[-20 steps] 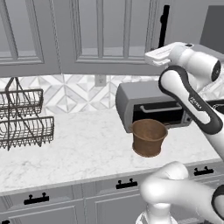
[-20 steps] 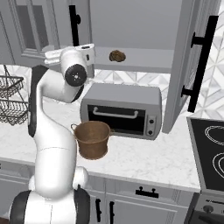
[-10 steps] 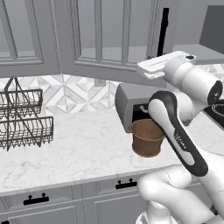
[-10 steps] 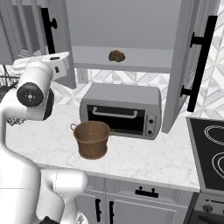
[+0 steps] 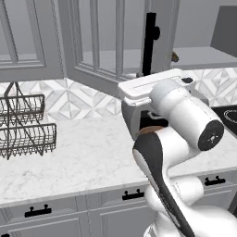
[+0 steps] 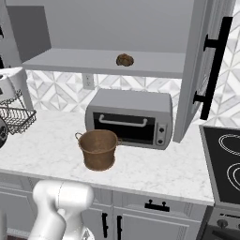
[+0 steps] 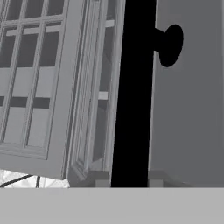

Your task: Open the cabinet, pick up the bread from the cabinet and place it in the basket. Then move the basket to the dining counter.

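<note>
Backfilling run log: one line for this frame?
stage: opening cabinet | jaws: either side of door handle | bread: on shelf | basket: on counter

Cabinet doors swung wide, shelf reachable from the front

The cabinet [image 6: 108, 28] stands open: its shelf is bare on both sides of the bread [image 6: 124, 59]. The toaster oven [image 6: 129, 118] sits right below the shelf's front edge, the basket [image 6: 98, 149] before it. The open door [image 5: 115, 46] crosses the arm's left side.
</note>
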### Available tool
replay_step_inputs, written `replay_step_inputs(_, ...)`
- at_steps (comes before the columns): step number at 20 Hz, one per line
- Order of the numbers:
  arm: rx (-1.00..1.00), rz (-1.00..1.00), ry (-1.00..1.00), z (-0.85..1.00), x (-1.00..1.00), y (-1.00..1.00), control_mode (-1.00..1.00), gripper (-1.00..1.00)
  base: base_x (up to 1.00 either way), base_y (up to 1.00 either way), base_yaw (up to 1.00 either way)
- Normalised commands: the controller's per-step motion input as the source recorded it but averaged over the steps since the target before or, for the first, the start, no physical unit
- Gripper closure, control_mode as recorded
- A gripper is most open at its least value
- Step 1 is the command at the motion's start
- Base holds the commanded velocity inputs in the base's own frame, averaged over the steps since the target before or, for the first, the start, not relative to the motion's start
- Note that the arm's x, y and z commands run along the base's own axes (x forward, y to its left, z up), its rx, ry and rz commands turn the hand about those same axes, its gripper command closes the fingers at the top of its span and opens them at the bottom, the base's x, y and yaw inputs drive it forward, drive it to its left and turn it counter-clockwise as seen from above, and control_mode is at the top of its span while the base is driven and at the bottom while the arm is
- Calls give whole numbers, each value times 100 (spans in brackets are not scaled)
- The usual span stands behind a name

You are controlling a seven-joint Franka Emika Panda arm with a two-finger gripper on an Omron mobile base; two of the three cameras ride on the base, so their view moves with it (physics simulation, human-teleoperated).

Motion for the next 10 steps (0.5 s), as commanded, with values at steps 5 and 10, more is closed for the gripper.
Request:
replay_step_inputs(5,0,0,1,0,-100,100,-100,100,0,0,0)
replay_step_inputs(10,3,0,5,0,-100,100,-100,100,0,0,0)
